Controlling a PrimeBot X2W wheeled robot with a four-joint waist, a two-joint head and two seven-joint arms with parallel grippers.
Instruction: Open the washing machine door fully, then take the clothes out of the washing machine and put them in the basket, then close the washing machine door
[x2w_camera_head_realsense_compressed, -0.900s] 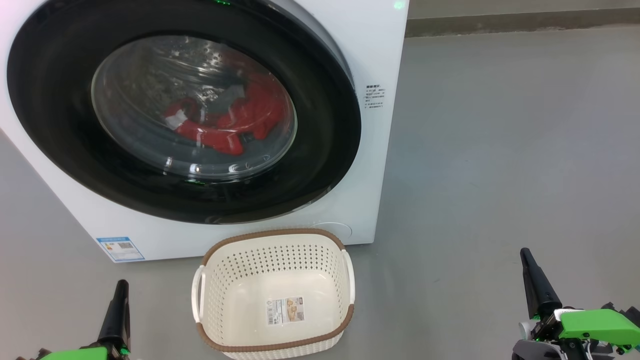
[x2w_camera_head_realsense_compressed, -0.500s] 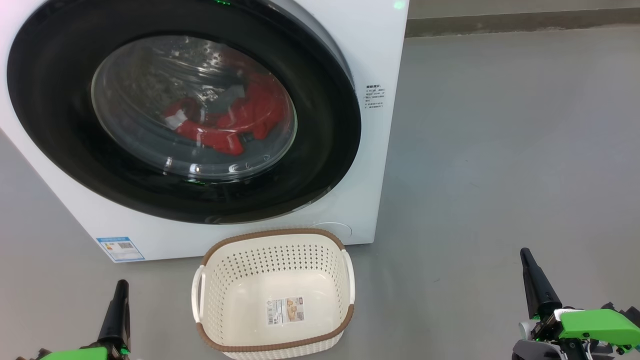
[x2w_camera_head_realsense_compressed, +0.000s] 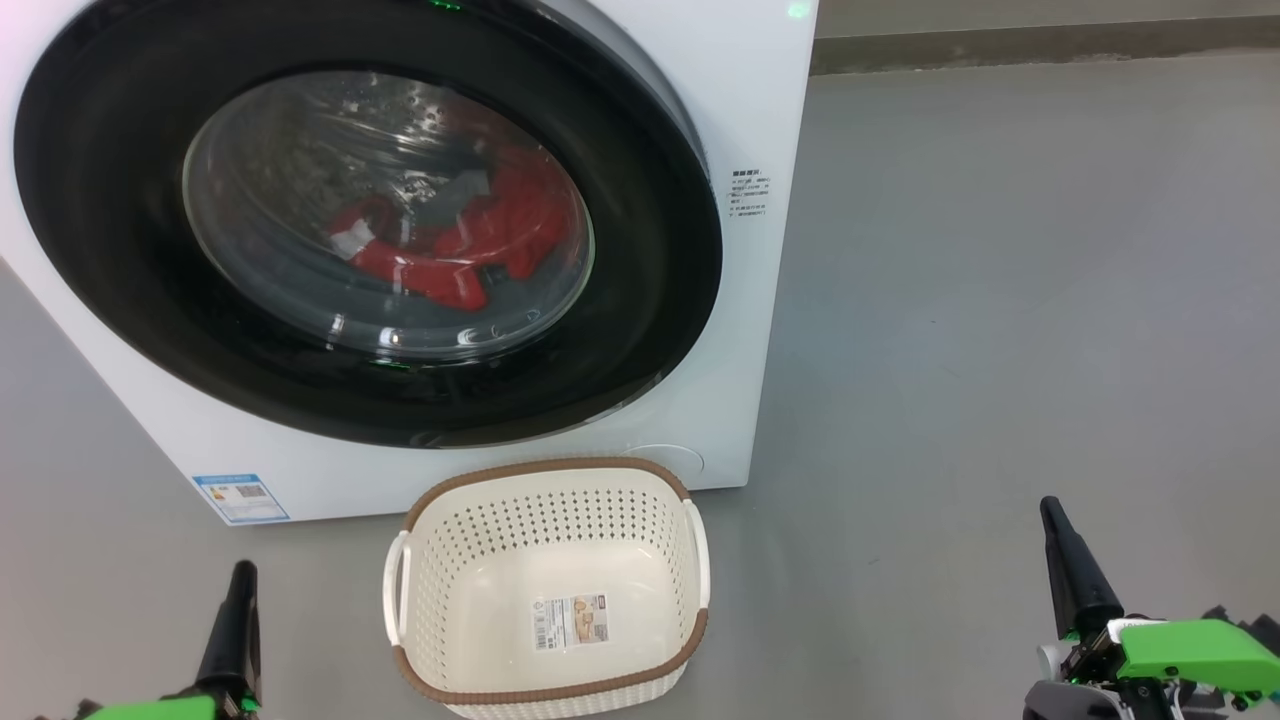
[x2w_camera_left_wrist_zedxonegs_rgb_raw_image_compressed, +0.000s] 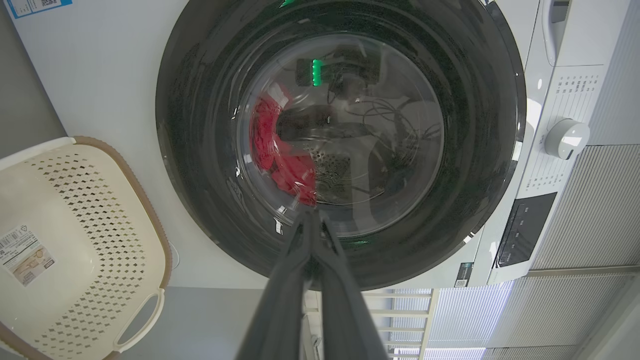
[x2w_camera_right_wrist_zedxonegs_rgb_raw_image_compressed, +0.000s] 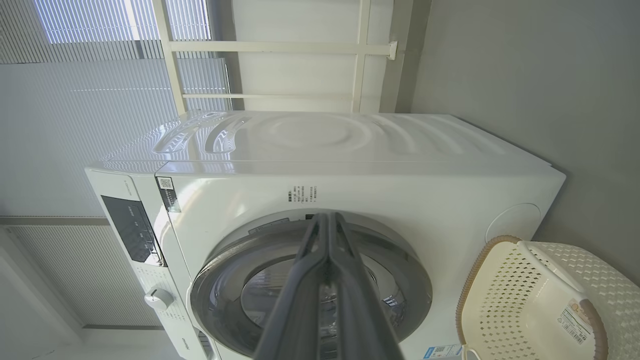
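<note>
as both pincers are closed, finger against finger with nothing between, no step of the task is begun. the door (x2w_camera_head_realsense_compressed: 385, 215) is straight ahead of the left pincer (x2w_camera_head_realsense_compressed: 243, 570) and above it, flat or nearly flat on the front of the washer (x2w_camera_head_realsense_compressed: 760, 120); from the right pincer (x2w_camera_head_realsense_compressed: 1050, 505) it lies ahead and well to the left. the clothes (x2w_camera_head_realsense_compressed: 460, 250) are behind its glass, so beyond the door for both pincers. the basket (x2w_camera_head_realsense_compressed: 545, 468) stands between the two pincers, nearer to the left one, just before the washer. the door is round, so it has no long axis; i think what counts is its edge on the right-pincer side, where a thin grey gap shows against the white front. i cannot see a hinge. if that edge is the free one, the right arm is nearer to it, and must reach forward and leftward, with fingers parted first.
</note>
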